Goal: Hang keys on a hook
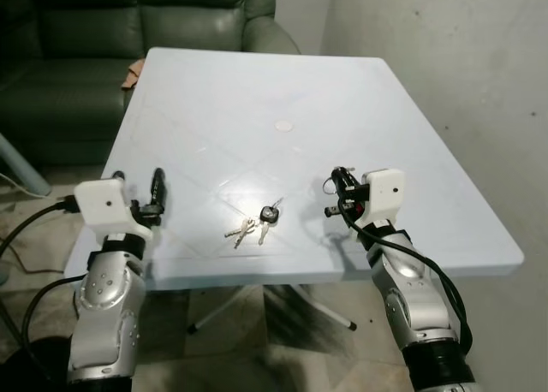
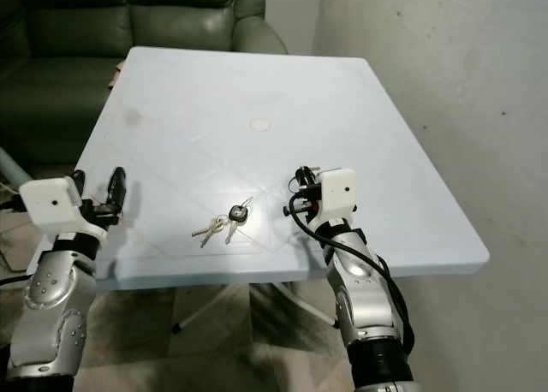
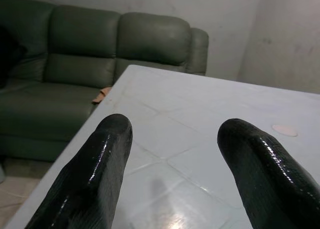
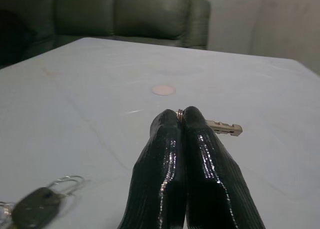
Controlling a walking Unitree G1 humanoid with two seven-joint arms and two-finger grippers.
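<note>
1. We stand at the near edge of a pale blue table (image 1: pixel 360 109); a dark green sofa (image 1: pixel 103 32) sits beyond its far left corner and a grey wall (image 1: pixel 479 84) runs along its right side.
2. Our right gripper (image 4: pixel 181 115) hovers over the near right part of the table with its two black fingers pressed together; in the right wrist view they pinch a small metal ring at their tips, and a single key (image 4: pixel 223 127) sticks out sideways from behind them, so we read this hand as clenched on that key.
3. A bunch of keys (image 1: pixel 259 221) lies flat on the table near the front edge, between our two arms and apart from both; it has a dark fob, a wire ring and several metal keys fanned toward our left.
4. Our left gripper (image 3: pixel 172 154) is held over the near left corner of the table, fingers spread well apart with nothing between them.
5. A small round pale mark (image 1: pixel 283 126) sits near the table's middle; an orange-brown object (image 1: pixel 133 71) rests at the far left edge by the sofa.
</note>
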